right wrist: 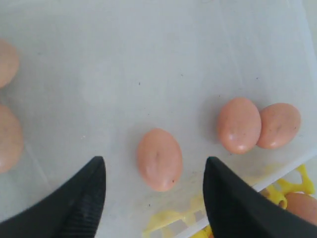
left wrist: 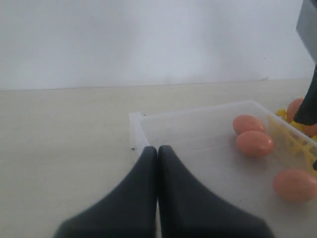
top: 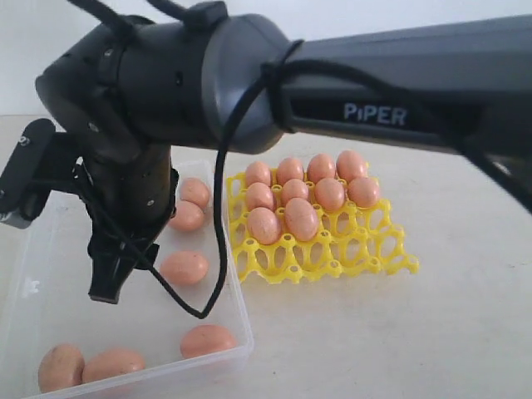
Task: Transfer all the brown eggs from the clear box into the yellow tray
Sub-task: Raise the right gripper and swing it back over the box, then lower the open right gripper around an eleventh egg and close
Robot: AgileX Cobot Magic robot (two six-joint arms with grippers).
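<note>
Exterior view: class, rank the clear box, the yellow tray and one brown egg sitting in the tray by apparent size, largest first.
1. clear box, though it lies nearer the camera and the arm hides part of it.
2. yellow tray.
3. brown egg, plainly the smallest.

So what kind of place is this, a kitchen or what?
Probably a robot test bench, not a kitchen: a plain pale table against a blank white wall, an arm marked PIPER, and brown eggs staged in a clear box and yellow tray.
</note>
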